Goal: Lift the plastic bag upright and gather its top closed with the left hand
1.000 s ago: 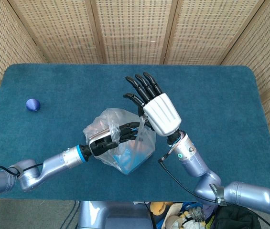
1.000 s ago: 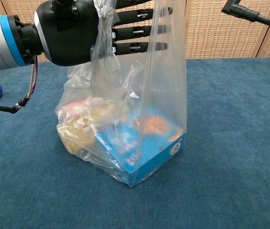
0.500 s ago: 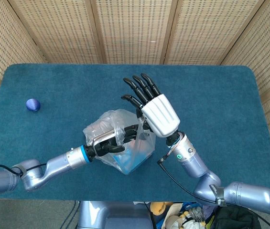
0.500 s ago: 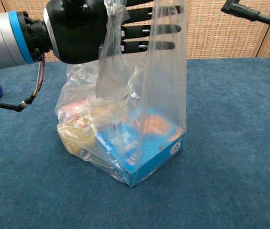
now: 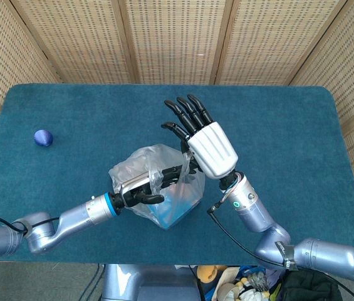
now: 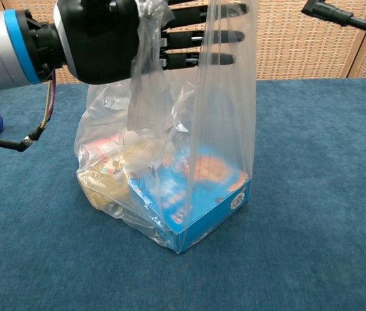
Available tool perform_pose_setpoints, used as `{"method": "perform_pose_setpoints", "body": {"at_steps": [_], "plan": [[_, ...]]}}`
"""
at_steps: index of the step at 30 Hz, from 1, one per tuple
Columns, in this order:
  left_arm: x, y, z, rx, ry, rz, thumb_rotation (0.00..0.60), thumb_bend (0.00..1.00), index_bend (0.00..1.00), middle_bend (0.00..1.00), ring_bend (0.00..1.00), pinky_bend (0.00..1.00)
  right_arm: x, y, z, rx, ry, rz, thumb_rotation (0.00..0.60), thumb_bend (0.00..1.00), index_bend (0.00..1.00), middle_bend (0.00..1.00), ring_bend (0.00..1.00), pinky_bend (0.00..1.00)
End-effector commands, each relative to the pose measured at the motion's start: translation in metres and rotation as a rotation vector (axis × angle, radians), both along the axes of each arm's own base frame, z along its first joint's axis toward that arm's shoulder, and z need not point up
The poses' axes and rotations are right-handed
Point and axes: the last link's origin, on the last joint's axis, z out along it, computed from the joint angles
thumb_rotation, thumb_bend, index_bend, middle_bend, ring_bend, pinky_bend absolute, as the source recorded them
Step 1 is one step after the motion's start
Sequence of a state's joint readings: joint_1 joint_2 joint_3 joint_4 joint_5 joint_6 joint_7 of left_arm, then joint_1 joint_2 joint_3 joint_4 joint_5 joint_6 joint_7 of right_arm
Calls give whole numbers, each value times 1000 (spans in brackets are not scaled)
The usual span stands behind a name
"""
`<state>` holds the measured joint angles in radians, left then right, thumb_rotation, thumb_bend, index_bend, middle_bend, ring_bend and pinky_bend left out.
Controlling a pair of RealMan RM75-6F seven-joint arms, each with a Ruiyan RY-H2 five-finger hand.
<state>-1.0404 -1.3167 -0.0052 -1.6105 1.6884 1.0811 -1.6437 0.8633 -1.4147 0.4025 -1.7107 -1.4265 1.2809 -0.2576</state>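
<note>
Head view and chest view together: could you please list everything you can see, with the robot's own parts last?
plastic bag: one, clear, upright at table centre
box: one, blue, inside the bag's base
packets: count unclear, yellow and orange, inside the bag, left of the box
ball: one, blue-purple, far left of table
table: one, blue cloth
left hand: black, holds the bag's top
right hand: white back, black fingers spread, above the bag

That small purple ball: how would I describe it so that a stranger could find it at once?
Start at the blue cloth-covered table and go to its far left edge. The small purple ball lies alone there, well apart from the clear plastic bag in the middle. It is the only round, solid-coloured thing.
</note>
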Motion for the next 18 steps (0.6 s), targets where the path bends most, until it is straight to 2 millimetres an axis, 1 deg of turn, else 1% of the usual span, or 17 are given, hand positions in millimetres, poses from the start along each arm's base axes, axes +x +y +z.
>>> {"method": "perform_pose_setpoints", "body": {"at_steps": [1, 7, 8, 12, 18], "plan": [[-5, 2, 1, 7, 9, 13, 285, 146, 137, 29, 91, 58, -1, 0, 2, -3, -2, 0, 600, 939, 281, 93, 0, 12], [-11, 3, 3, 4, 8, 18, 284, 147, 132, 28, 88, 62, 0, 1, 5, -11, -3, 6, 600, 938, 281, 93, 0, 11], [-12, 3, 3, 0, 6, 18, 286, 147, 128, 27, 82, 63, 0, 1, 5, -13, -2, 6, 600, 938, 281, 93, 0, 11], [-17, 2, 7, -9, 7, -2, 283, 145, 77, 2, 6, 54, -2, 0, 8, -19, 2, -1, 600, 938, 281, 93, 0, 12], [-21, 1, 14, -40, -15, -38, 284, 147, 75, 0, 0, 49, -3, -1, 8, -23, 8, -6, 600, 938, 281, 93, 0, 12]]}}
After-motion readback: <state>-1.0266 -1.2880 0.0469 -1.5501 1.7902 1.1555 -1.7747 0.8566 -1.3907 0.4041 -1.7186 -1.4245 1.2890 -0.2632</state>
